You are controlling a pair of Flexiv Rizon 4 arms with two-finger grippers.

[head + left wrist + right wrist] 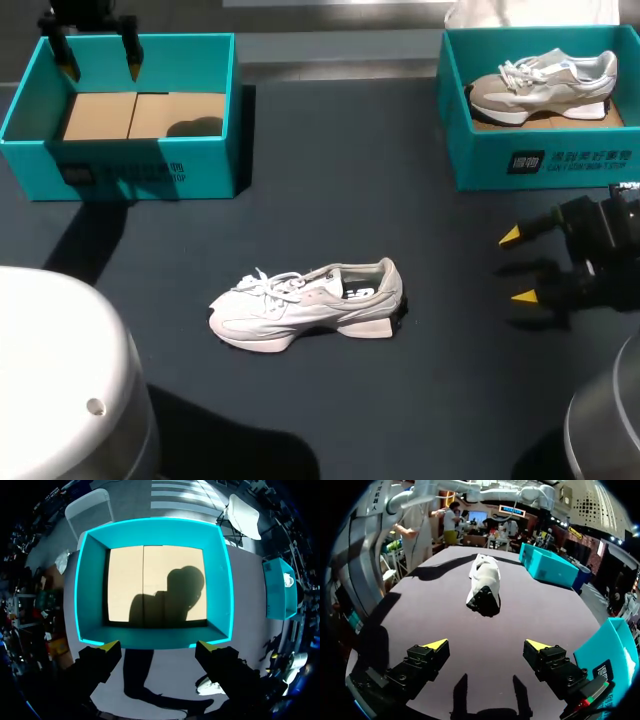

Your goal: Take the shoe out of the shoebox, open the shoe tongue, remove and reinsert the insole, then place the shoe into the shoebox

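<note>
White shoe [305, 305] sat upright on the dark table [330, 180], outside the teal left shoebox [200, 165] and well apart from it. Left gripper [100, 68] hung over that box, fingers spread wide; right gripper [517, 267] stood off the shoe's heel side, also wide

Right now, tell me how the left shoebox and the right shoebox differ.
The left shoebox is empty, its tan cardboard floor bare; the right shoebox holds a grey-and-white shoe. The left end effector hangs open over the left shoebox; the right end effector is open above the table, short of the right shoebox. Both are teal and lidless.
</note>
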